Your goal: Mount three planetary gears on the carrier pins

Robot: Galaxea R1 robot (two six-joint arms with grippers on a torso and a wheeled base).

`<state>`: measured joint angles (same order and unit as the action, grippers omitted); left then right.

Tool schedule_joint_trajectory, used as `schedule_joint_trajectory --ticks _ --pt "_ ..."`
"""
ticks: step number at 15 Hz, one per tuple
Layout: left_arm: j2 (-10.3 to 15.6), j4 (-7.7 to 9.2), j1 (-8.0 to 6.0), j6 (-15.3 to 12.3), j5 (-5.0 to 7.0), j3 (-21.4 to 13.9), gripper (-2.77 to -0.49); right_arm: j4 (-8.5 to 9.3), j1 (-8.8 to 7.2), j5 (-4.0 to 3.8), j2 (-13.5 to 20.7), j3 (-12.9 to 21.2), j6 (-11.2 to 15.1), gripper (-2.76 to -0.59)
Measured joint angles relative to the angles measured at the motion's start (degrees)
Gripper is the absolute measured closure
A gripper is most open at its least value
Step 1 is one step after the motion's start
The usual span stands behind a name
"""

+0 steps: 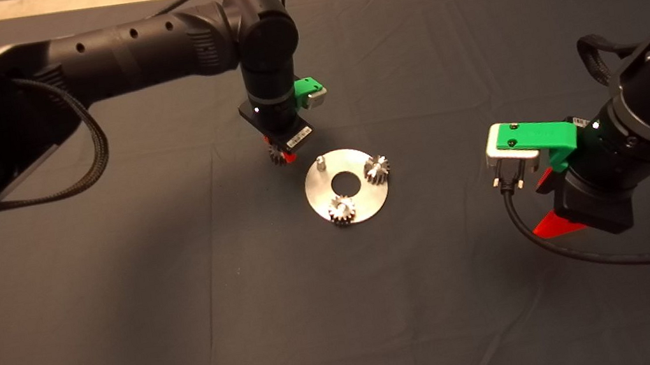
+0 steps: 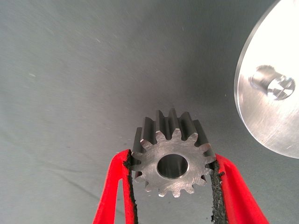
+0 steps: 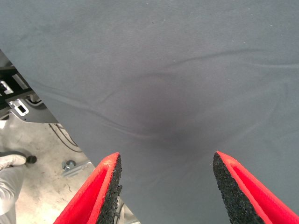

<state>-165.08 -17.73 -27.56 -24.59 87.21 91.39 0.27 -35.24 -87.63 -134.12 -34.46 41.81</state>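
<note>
Head view, dark mat [image 1: 191,325], left gripper [image 2: 172,186] clamping gear [image 2: 172,161], right gripper [image 3: 166,186] wide open, empty

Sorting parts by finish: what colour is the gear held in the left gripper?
Dull grey steel gear, darker teeth; left wrist view shows it best.

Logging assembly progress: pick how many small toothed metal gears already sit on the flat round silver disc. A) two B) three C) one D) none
A: two small toothed metal gears sit on the flat round silver disc, one pin stands bare, and the left gripper holds the third gear.
</note>
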Motion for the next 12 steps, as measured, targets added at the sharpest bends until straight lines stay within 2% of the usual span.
schedule_joint_trajectory --ticks 6,9,12 --pt "-0.3 0.12 -0.30 0.0 -0.02 0.0 -0.64 0.31 0.00 -0.07 0.0 0.3 -0.2 -1.44" --pt "-0.5 0.12 -0.30 0.0 -0.09 -0.3 -0.64 1.37 0.02 -0.05 0.0 2.8 -0.3 -1.44" --pt "-1.3 0.12 -0.31 0.0 0.02 -1.9 -0.64 1.71 0.05 -0.02 0.0 3.7 -0.4 -1.44"
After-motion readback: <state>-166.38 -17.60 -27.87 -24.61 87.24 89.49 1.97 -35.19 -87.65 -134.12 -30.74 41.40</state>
